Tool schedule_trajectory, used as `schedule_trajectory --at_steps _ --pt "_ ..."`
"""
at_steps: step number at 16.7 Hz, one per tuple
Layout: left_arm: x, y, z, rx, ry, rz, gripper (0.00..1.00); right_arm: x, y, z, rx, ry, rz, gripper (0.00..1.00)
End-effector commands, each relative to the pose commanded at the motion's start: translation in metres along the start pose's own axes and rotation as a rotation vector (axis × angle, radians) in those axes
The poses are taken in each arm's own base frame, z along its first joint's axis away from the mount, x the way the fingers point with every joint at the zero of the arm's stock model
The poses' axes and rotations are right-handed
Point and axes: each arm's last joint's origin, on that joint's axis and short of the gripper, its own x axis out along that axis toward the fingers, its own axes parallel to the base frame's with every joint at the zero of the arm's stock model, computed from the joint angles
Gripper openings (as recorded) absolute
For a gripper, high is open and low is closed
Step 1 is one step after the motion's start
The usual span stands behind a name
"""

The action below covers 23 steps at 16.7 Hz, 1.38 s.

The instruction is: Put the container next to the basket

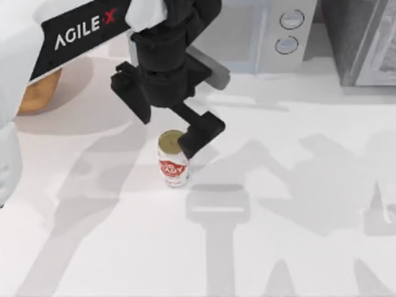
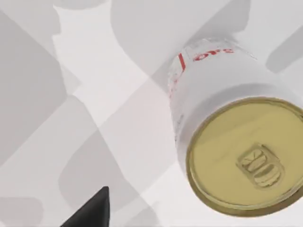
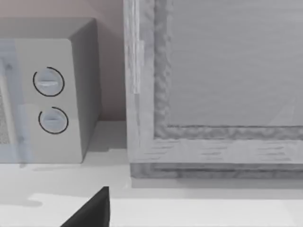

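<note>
Closest to the overhead camera, the left arm [image 1: 86, 28] reached across with its gripper [image 1: 166, 133] above the can [image 1: 173, 158], fingers [image 1: 201, 133] spread on either side, not pinching it. That can stood upright mid-bench [image 1: 297, 247], well apart from the basket [image 1: 38, 93] at the left edge. Behind stood a microwave [image 1: 272, 34].

Top view overhead, looking down; left wrist close above container [image 2: 236, 137]; right wrist faces microwave [image 3: 52, 94], shared with top.
</note>
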Motion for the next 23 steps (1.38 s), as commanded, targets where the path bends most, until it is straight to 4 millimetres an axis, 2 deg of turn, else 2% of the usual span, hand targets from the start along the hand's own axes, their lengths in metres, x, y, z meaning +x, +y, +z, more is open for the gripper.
schedule_trajectory --at_steps 2,8,10,16,21,23 --pt "-0.001 0.0 0.005 0.0 -0.013 0.004 1.0 0.0 0.0 0.0 0.0 0.0 0.0 1.0" --pt "-0.001 0.002 0.004 -0.005 -0.015 0.005 1.0 0.0 0.0 0.0 0.0 0.0 0.0 1.0" --pt "0.009 0.002 0.005 -0.001 -0.013 0.004 1.0 0.0 0.0 0.0 0.0 0.0 0.0 1.0" --pt "0.055 0.001 0.006 0.0 -0.014 0.005 1.0 0.0 0.0 0.0 0.0 0.0 0.0 1.0" --pt "0.059 0.001 0.006 0.0 -0.013 0.004 1.0 0.0 0.0 0.0 0.0 0.0 0.0 1.0" --pt "0.059 0.001 0.006 0.0 -0.013 0.004 0.85 0.0 0.0 0.0 0.0 0.0 0.0 1.0"
